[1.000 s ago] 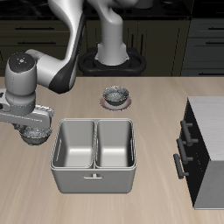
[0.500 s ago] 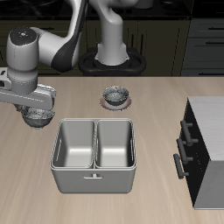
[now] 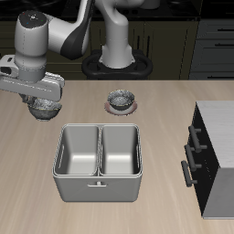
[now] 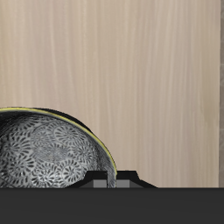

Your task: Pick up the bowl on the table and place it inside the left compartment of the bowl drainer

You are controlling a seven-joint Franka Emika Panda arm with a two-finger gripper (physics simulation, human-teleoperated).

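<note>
I have the worktop (image 3: 164, 101) spread pale and wood-grained under everything. On it, at one side, stands the grey cabinet (image 3: 216, 155) with its dark handles. Nearer the middle, toward the front edge, sits the bowl drainer (image 3: 99, 187), a grey metal basin split by a middle wall into two equal wells; the left compartment (image 3: 120, 149) holds nothing that I can see, and neither does the well beside it. Farther back, behind the drainer, a second small bowl rests on a pinkish-brown plate (image 3: 120, 110).

My arm reaches in from the back and hangs over the worktop off the drainer's far-corner side. The pincer (image 3: 44, 101) is pinching the bowl (image 3: 45, 111), which is lifted clear of the worktop, beside and above the drainer's rim, not over either well. In the wrist view the bowl (image 4: 48, 153) fills the space right by the pincer, its speckled, glinting inside turned up and a thin yellowish rim line showing, with bare worktop (image 4: 131, 70) beneath.
</note>
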